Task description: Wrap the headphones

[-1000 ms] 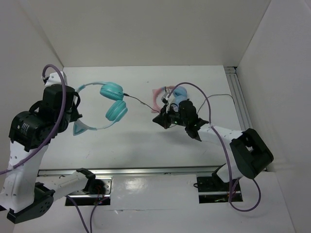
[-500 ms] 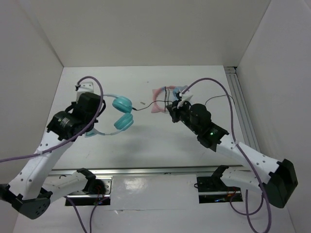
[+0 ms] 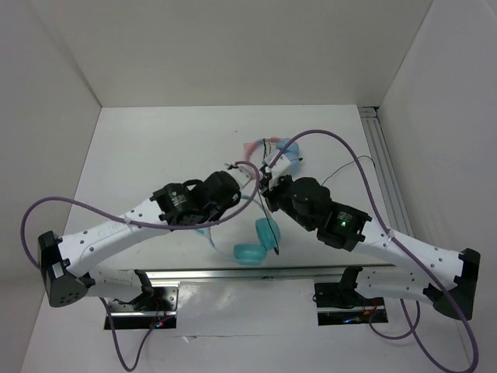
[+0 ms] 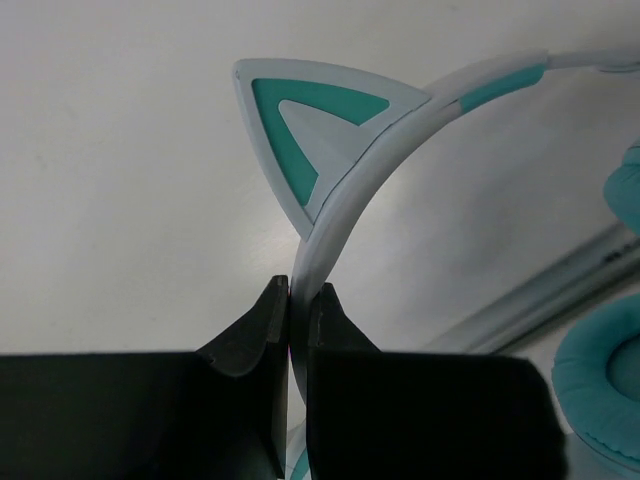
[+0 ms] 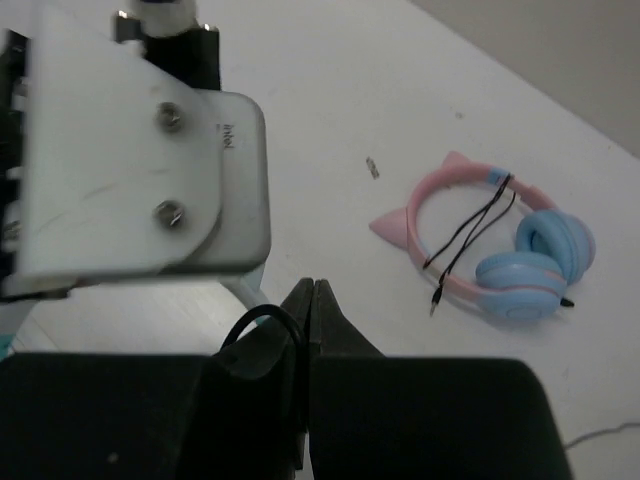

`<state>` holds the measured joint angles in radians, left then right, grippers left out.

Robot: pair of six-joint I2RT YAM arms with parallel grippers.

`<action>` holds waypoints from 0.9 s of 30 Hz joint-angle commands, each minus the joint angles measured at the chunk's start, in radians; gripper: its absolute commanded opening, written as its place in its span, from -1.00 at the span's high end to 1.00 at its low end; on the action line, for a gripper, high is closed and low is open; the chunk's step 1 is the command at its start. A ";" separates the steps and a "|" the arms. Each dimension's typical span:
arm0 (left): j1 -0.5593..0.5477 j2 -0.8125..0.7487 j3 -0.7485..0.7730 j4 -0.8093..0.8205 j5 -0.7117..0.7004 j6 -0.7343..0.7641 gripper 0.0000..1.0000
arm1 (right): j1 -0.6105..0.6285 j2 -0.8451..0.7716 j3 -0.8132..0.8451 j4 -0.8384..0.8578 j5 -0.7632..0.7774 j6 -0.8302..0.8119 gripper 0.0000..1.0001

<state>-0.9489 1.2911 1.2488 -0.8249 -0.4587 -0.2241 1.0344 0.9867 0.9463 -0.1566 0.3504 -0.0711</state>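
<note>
The headphones hang low at the table's front middle, teal ear cups (image 3: 250, 253) below the two wrists. My left gripper (image 4: 298, 290) is shut on the pale headband (image 4: 345, 200) just below a teal-and-white cat ear (image 4: 310, 130); an ear cup (image 4: 605, 400) shows at the lower right of that view. My right gripper (image 5: 313, 288) is shut on a loop of the thin black cable (image 5: 262, 318), close beside the left wrist's white camera mount (image 5: 140, 150). In the top view the cable (image 3: 273, 233) runs down past the ear cups.
A pink-banded pair with light blue ear cups (image 5: 490, 250) lies at the back middle (image 3: 272, 151), its own black cable across its band. A metal rail (image 3: 380, 148) runs along the table's right side and another (image 3: 233, 273) along the near edge.
The left arm has swung in to the front middle. The left gripper carried the headphones from the back left to there. The right gripper has risen, still shut on the black cable.
</note>
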 commanded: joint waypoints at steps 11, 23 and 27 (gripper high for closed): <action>-0.136 -0.277 -0.031 0.096 0.297 0.097 1.00 | 0.029 0.043 -0.027 -0.003 0.110 -0.041 1.00; -0.136 -0.401 0.007 0.179 0.209 0.057 1.00 | -0.071 0.069 -0.050 0.054 -0.295 -0.061 1.00; -0.136 -0.438 0.055 0.201 0.045 -0.004 1.00 | -0.181 0.125 -0.086 0.178 -0.544 -0.061 0.95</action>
<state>-1.0729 0.9058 1.2182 -0.7753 -0.3317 -0.1516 0.9169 1.0687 0.8898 -0.1154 0.0040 -0.1238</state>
